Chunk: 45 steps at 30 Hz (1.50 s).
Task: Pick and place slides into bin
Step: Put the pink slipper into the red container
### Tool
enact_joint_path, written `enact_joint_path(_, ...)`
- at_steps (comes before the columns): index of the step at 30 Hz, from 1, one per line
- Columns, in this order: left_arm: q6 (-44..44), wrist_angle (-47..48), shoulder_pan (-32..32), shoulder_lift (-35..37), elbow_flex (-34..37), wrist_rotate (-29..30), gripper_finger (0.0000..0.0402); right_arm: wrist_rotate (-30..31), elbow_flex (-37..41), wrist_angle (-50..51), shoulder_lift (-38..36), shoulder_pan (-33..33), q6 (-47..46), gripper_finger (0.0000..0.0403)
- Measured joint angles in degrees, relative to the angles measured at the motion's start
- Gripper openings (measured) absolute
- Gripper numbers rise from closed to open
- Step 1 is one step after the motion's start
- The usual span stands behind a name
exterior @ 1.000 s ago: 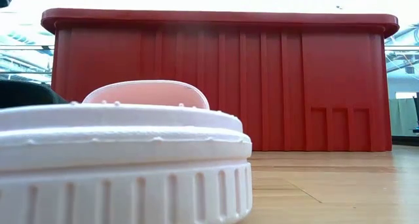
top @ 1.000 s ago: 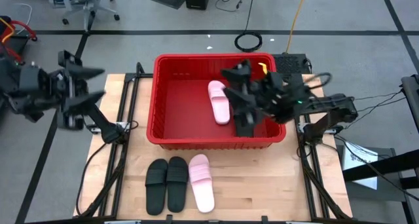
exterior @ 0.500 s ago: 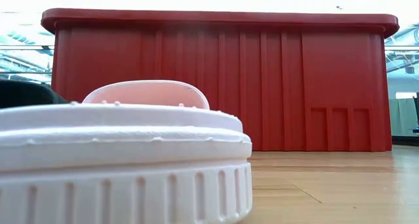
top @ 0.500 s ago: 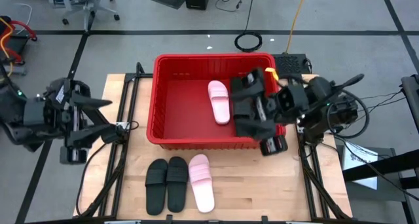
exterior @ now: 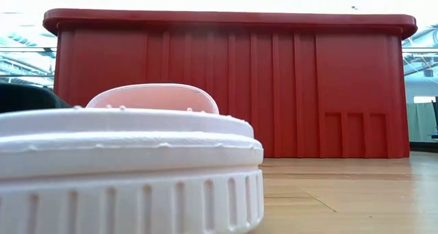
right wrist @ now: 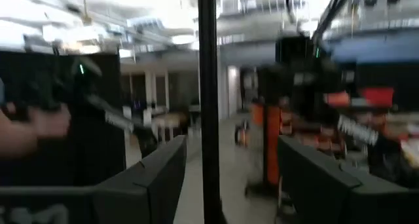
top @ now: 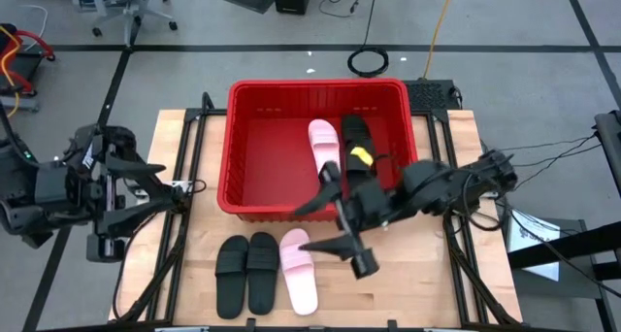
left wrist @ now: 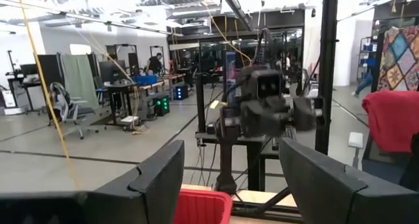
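The red bin stands at the table's far middle. One pale pink slide and one black slide lie on its floor. On the table near the front edge lie two black slides and a pink slide side by side, soles down. The pink one fills the low view in front of the bin wall. My right gripper stands open above the table, just past the bin's near wall and above the pink slide's far end. My left gripper hovers open at the table's left edge, empty.
Black frame rails run along the table's left and right sides. Bare wood lies at the near right of the table. The room behind shows desks, chairs and cables on the floor.
My right gripper has swung out from above the bin toward the table's near edge and now points left over the pink slide. The black slide, which the arm covered before, shows lying in the bin. My left gripper has moved toward the near edge along the table's left side.
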<state>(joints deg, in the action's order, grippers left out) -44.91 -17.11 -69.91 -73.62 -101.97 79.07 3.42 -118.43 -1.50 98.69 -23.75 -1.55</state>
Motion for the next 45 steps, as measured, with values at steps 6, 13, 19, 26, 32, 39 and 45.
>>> enact_joint_path(6, 1.5, -1.7, 0.1, -0.1, 0.0, 0.0, 0.0255, 5.5, 0.0, 14.0, 0.9, -2.9, -0.6, 0.0226)
enact_joint_path(13, 1.7, -2.6, 0.2, -0.2, 0.0, 0.0, 0.0255, 14.9, 0.0, 29.1, 4.9, -6.3, 0.6, 0.0226)
enact_joint_path(19, 3.1, -2.5, 0.2, -0.2, 0.0, 0.0, 0.0255, 20.6, 0.0, 35.0, 12.3, -7.6, -0.4, 0.0226)
enact_joint_path(26, 6.4, -1.8, -0.1, -0.3, 0.0, 0.0, 0.0255, 25.1, 0.0, 37.2, 20.8, -8.9, 1.8, 0.0226)
enact_joint_path(32, 7.6, -0.7, -1.3, -0.3, 0.0, 0.0, 0.0255, 28.0, 0.0, 40.3, 26.1, -9.0, 1.4, 0.0226)
enact_joint_path(39, 7.3, -0.7, -2.6, -0.3, 0.0, 0.0, 0.0255, 28.1, 0.1, 42.9, 29.9, -8.9, -0.7, 0.0226)
enact_joint_path(45, 7.4, -0.7, -2.7, -0.3, 0.0, 0.4, 0.0255, 28.4, 0.3, 44.5, 32.4, -8.5, -0.8, 0.0226)
